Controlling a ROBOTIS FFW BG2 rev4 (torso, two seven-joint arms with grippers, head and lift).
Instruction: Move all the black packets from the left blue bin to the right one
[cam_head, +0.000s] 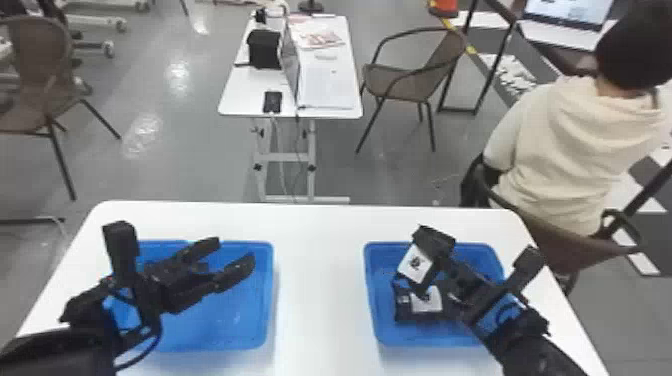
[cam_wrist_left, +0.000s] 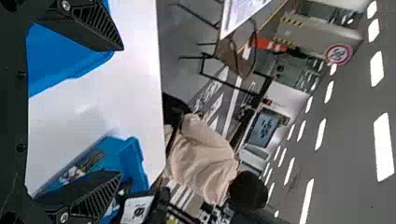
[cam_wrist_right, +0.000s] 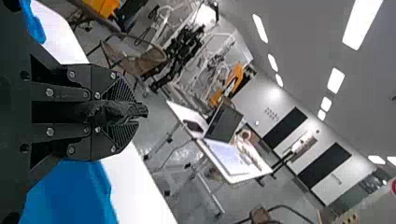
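Note:
Over the left blue bin (cam_head: 240, 320), my left gripper (cam_head: 234, 254) stands open with nothing between its fingers; in its wrist view the left gripper (cam_wrist_left: 120, 111) has its fingers wide apart. My right gripper (cam_head: 442, 267) is above the right blue bin (cam_head: 372, 290), shut on a black packet (cam_head: 417, 262) with a white label. Beneath it, at least one more black packet (cam_head: 404, 306) lies in that bin, partly hidden by the right gripper. In its wrist view, the right gripper (cam_wrist_right: 135, 112) pinches the dark packet (cam_wrist_right: 109, 113). The arm hides part of the left bin.
Both bins stand on a white table (cam_head: 320, 280), with bare tabletop between them. Beyond its far edge are a smaller white table (cam_head: 240, 95) with a laptop and a brown chair (cam_head: 400, 80).

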